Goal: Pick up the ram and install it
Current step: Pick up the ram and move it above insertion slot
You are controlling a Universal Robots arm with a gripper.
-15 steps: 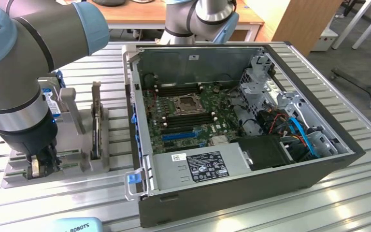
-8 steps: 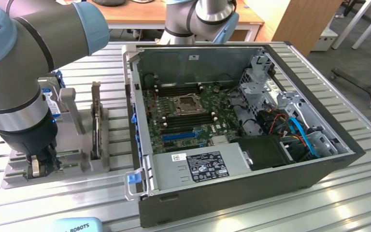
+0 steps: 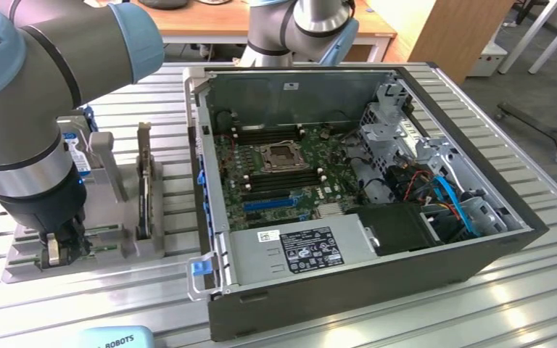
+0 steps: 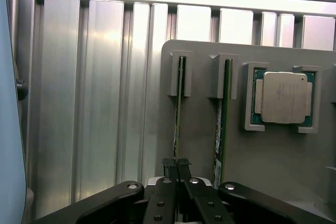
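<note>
I count two memory boards: one ram stick (image 4: pixel 179 103) and a second stick (image 4: pixel 224 108). There's one silver processor (image 4: pixel 283 97), one grey holder (image 4: pixel 202 135), one open computer case (image 3: pixel 356 297), and probably one dark expansion card (image 3: pixel 144 188), seen edge-on.

A grey plastic holder tray (image 3: pixel 22 272) lies on the slatted aluminium surface (image 3: pixel 510 301), at the exterior view's left of the open black computer case (image 3: pixel 356 296). In its slots a thin green ram stick (image 4: pixel 178 108), pinched at one end by the black hand (image 4: pixel 177 165), stands beside a second green stick (image 4: pixel 224 114), then a square silver processor chip (image 4: pixel 283 97).
</note>
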